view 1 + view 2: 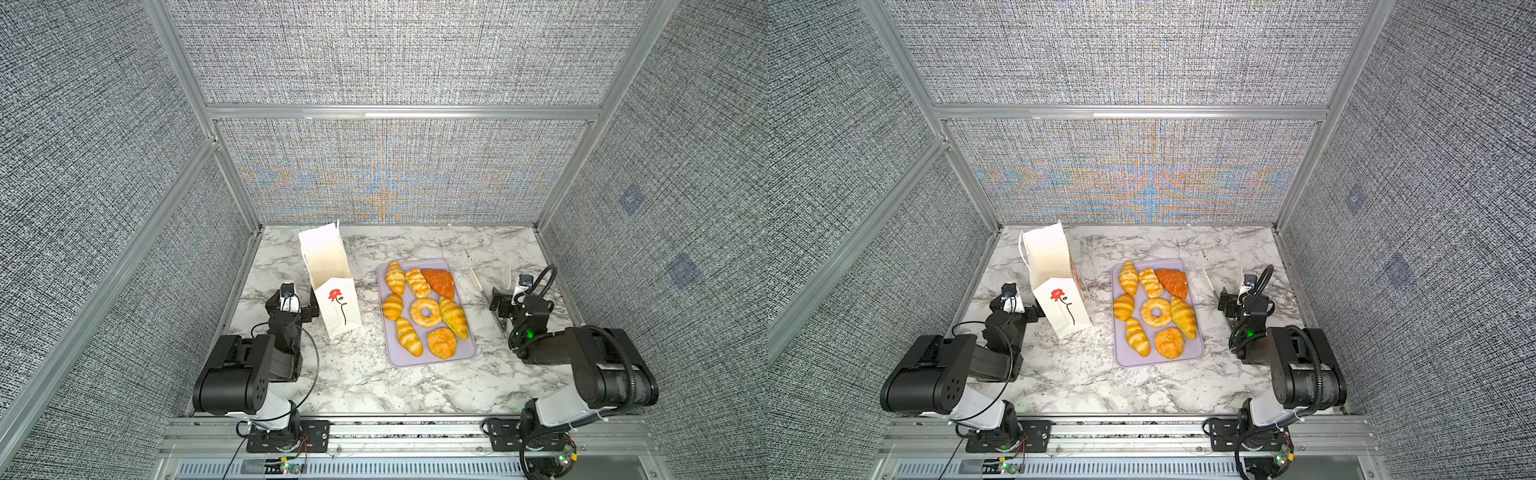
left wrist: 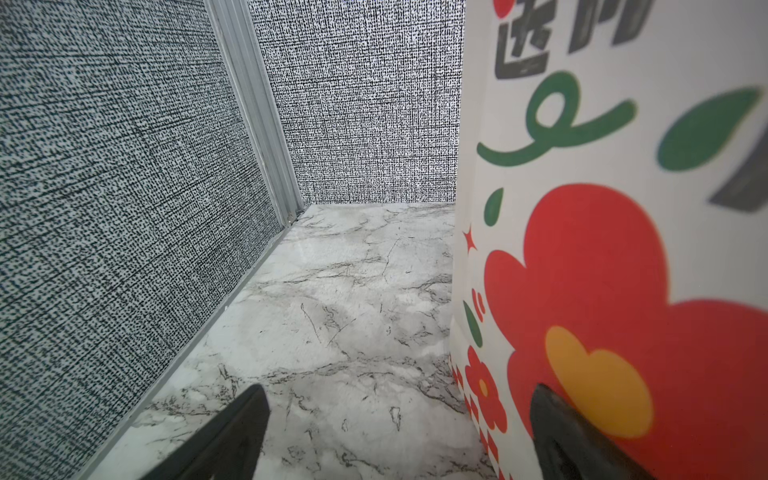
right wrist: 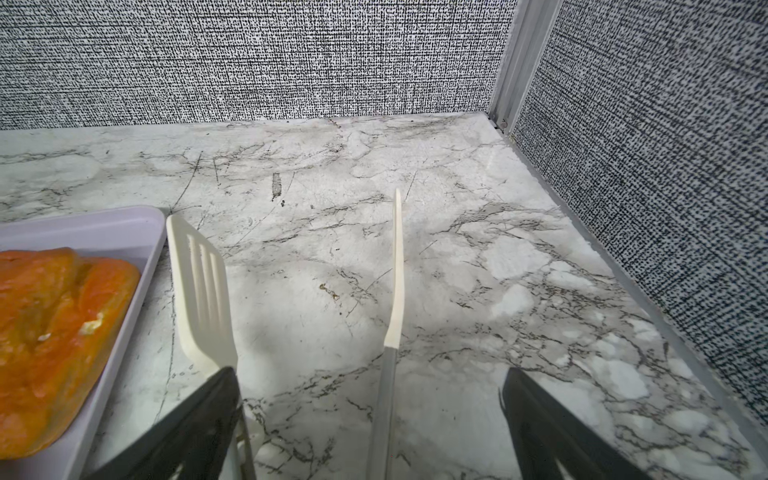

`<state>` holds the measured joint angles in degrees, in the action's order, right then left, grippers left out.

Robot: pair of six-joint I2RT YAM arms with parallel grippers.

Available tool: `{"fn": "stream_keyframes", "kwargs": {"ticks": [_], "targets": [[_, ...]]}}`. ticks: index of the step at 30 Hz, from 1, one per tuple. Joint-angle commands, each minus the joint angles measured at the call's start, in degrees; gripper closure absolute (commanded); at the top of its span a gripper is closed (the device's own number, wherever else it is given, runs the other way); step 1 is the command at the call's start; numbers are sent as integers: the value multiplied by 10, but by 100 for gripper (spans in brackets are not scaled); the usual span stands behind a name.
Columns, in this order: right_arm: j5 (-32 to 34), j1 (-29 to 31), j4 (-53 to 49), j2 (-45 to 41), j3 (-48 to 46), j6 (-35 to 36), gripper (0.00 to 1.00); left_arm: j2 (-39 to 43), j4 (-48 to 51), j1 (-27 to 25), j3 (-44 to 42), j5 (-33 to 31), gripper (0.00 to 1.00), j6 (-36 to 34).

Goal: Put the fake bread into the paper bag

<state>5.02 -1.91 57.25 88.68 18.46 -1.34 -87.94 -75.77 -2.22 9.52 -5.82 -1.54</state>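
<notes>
The fake bread lies on a lavender tray (image 1: pixel 432 360) mid-table: several yellow croissants (image 1: pixel 395 277), a ring doughnut (image 1: pixel 424 312), a round orange bun (image 1: pixel 441 343) and a darker triangular piece (image 1: pixel 438 281) (image 3: pixel 54 332). The white paper bag (image 1: pixel 332 286) (image 1: pixel 1054 266) stands upright left of the tray, mouth open, with a red rose on its front. My left gripper (image 1: pixel 293 296) (image 2: pixel 399 390) is open low beside the bag's flowered side (image 2: pixel 602 249), one finger in front of it. My right gripper (image 1: pixel 503 296) (image 3: pixel 370 374) is open right of the tray.
White tongs (image 1: pixel 478 280) stick out between the right gripper's fingers: the slotted arm (image 3: pixel 203 282) lies against one finger, the thin arm (image 3: pixel 397 270) stands in the gap. Patterned walls and aluminium posts (image 2: pixel 257 104) close in three sides of the marble table (image 1: pixel 415 390).
</notes>
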Motion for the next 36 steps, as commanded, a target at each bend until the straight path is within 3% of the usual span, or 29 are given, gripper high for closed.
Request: {"fn": "stream_keyframes", "kwargs": {"ticks": [1,7,10,12,16,19,23,29,36], "targets": [[-2,-1,8,-1,4,-6,1,-1,-16,-1,2,4,1,-2],[-4,-2,11,-3,0,-6,1,3,-20,0,0,-2,1,-1],[7,-2,-9,-22,4,-13,1,43,23,0,7,-29,1,11],[26,-3,-43,-47,11,-22,1,97,114,-1,32,-37,1,18],[44,-6,-172,-110,40,-50,1,199,414,-1,133,-123,1,103],[15,-5,-297,-155,86,-71,1,261,534,0,168,-136,1,147],[-42,-4,-422,-196,132,-82,1,356,599,-1,174,-106,1,150],[-56,-3,-518,-238,159,-134,1,479,697,0,197,-71,1,187],[-62,1,-580,-263,165,-153,1,524,847,-1,295,-55,1,201]]}}
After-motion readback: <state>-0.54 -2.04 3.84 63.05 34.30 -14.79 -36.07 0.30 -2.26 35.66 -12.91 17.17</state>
